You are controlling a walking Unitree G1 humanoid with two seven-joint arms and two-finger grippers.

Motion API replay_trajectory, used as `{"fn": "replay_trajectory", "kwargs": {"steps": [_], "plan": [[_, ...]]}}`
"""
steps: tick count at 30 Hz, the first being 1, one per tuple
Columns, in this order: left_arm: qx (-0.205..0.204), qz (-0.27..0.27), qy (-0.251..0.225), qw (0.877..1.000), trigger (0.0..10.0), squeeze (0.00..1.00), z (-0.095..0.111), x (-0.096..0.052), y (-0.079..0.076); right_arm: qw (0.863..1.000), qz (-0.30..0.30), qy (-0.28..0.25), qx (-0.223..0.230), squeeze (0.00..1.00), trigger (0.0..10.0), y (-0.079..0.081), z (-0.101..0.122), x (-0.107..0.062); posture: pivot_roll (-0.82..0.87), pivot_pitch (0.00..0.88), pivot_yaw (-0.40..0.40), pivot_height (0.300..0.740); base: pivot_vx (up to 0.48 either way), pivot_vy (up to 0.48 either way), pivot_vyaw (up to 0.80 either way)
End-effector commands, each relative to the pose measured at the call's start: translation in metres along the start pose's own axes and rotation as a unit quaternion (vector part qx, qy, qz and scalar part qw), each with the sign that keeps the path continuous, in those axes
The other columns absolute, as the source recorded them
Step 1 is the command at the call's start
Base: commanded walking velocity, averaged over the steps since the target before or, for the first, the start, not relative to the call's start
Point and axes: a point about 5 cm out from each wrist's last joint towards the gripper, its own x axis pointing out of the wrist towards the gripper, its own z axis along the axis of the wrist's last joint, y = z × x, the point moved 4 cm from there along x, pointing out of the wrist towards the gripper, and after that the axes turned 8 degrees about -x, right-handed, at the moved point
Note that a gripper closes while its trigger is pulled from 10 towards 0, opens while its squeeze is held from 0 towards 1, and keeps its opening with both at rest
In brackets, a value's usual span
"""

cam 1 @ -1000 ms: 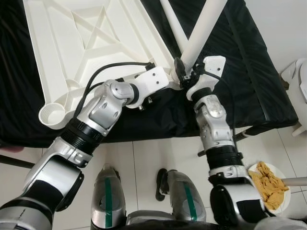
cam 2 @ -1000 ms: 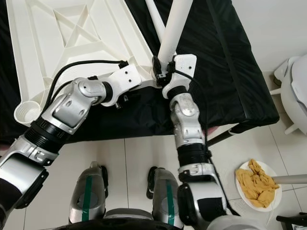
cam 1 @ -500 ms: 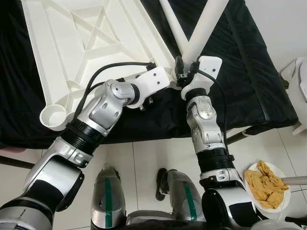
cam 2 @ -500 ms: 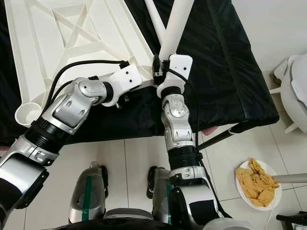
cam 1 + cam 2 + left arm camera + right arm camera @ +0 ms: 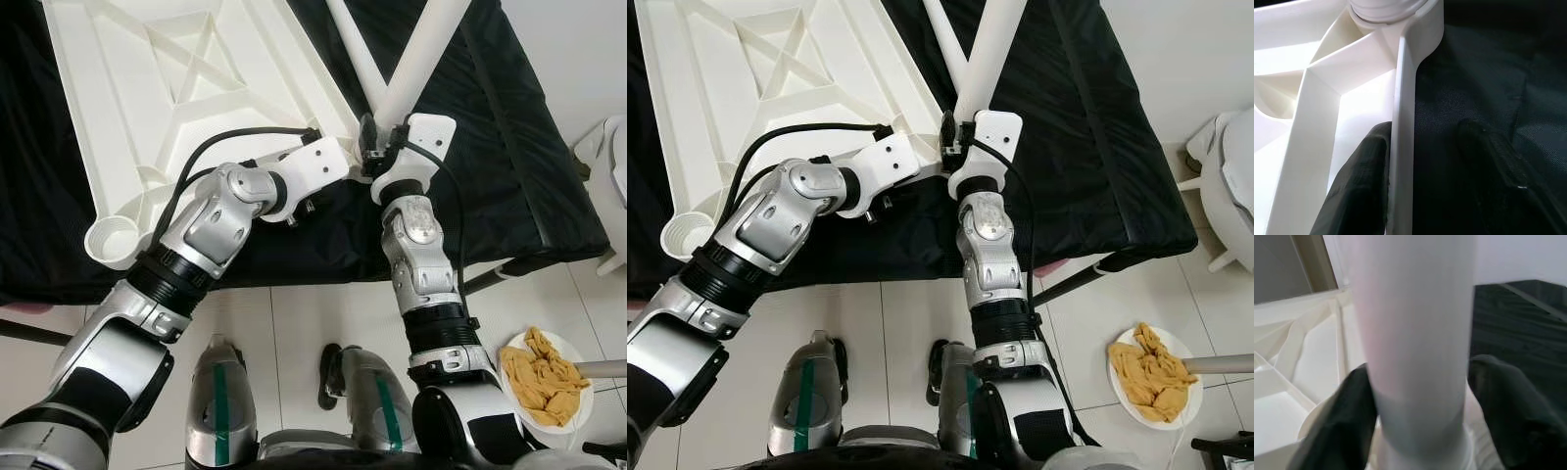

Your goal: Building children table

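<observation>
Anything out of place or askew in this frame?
A plate of crumpled yellow material sits on the floor beside the robot, unrelated to the build. The white leg in the right gripper leans rather than standing square to the upturned tabletop.

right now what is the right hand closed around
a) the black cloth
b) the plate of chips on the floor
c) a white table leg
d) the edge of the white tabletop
c: the right wrist view shows the right hand with a black finger on each side of the white table leg, and the head views show that leg rising from the hand at the tabletop's corner.
</observation>
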Motion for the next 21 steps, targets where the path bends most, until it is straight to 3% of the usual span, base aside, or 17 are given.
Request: {"fn": "replay_trajectory", "kwargs": {"steps": [1,5,6,7,13,15,18,21], "plan": [[0.002,-0.007,0.006,1.0,10.0,0.0,-0.002,0.001,-0.005,0.999,-0.004,-0.037,0.003,1.0,10.0,-0.008,0.015,0.002,0.02,0.034,-0.06,0.74,0.0,0.0,0.0],[0.002,-0.007,0.006,1.0,10.0,0.0,-0.002,0.001,-0.005,0.999,0.009,-0.051,0.009,1.0,10.0,-0.01,0.02,0.003,0.02,0.032,-0.06,0.74,0.0,0.0,0.0],[0.002,-0.007,0.005,1.0,10.0,0.0,-0.001,0.001,-0.005,0.998,0.024,-0.059,0.011,0.69,10.0,-0.011,0.023,0.004,0.02,0.031,-0.062,0.74,0.0,0.0,0.0],[0.002,-0.007,0.005,1.0,10.0,0.0,-0.001,0.001,-0.005,0.997,0.046,-0.065,0.015,0.0,10.0,-0.011,0.025,0.005,0.02,0.03,-0.062,0.74,0.0,0.0,0.0],[0.003,-0.008,0.004,1.0,10.0,0.0,-0.001,0.002,-0.005,0.986,0.144,-0.073,0.026,0.0,10.0,-0.011,0.029,0.005,0.02,0.026,-0.062,0.74,0.0,0.0,0.0],[0.003,-0.008,0.004,1.0,10.0,0.0,-0.001,0.002,-0.005,0.977,0.201,-0.062,0.023,0.0,10.0,-0.014,0.025,0.006,0.02,0.02,-0.058,0.74,0.0,0.0,0.0],[0.004,-0.008,0.004,1.0,10.0,0.0,-0.001,0.002,-0.006,0.974,0.218,-0.058,0.022,0.0,10.0,-0.016,0.024,0.006,0.02,0.02,-0.058,0.74,0.0,0.0,0.0],[0.006,-0.01,0.003,1.0,10.0,0.0,0.0,0.003,-0.006,0.962,0.269,-0.036,0.012,0.0,10.0,-0.022,0.018,0.006,0.02,0.014,-0.056,0.74,0.0,0.0,0.0]]}}
